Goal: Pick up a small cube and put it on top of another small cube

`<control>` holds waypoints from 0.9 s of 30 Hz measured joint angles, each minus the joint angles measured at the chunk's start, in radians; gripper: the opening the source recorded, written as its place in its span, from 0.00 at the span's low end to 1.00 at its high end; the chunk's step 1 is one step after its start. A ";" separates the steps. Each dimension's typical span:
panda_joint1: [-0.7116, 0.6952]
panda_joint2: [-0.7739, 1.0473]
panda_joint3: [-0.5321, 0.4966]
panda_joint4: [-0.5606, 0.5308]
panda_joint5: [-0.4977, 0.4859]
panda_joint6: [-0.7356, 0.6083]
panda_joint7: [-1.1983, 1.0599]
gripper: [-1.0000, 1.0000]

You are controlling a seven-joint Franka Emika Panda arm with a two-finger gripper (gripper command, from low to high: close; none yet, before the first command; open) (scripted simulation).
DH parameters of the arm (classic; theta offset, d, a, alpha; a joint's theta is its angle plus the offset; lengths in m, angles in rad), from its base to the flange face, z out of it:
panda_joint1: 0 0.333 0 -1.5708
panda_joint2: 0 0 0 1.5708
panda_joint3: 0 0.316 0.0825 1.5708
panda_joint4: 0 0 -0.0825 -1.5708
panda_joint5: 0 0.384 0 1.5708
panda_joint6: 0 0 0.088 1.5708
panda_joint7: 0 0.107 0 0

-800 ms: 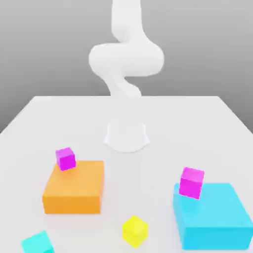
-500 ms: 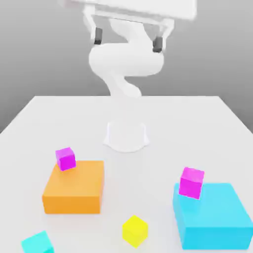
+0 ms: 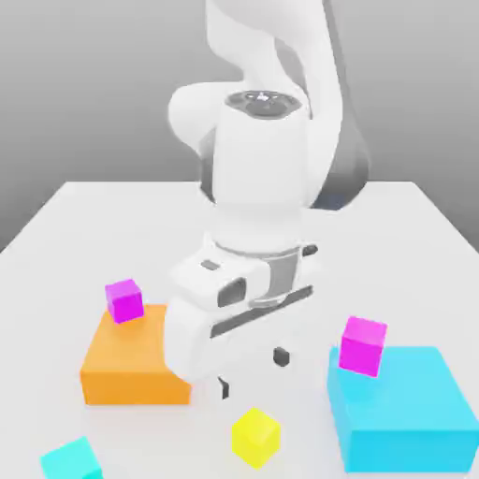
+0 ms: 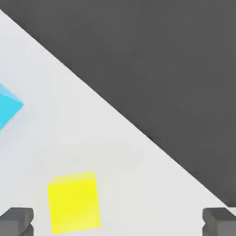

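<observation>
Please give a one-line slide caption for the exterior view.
White robot arm's open gripper hovers above the small bright-yellow cube on the white table.

The exterior view faces the arm across the table, while the hand view looks steeply down (both catch the yellow cube).

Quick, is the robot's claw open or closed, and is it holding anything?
Gripper: open, holding nothing, above the yellow cube.
</observation>
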 joint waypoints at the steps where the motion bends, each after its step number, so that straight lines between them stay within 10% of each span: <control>1: -0.007 0.036 0.009 -0.003 0.008 0.022 -0.023 0.50; 6: -0.013 0.218 0.018 0.025 0.014 0.160 -0.044 0.50; 7: -0.013 0.238 0.017 0.029 0.014 0.176 -0.044 0.00; 27: 0.133 -0.210 0.093 -0.067 0.002 -0.179 0.311 0.00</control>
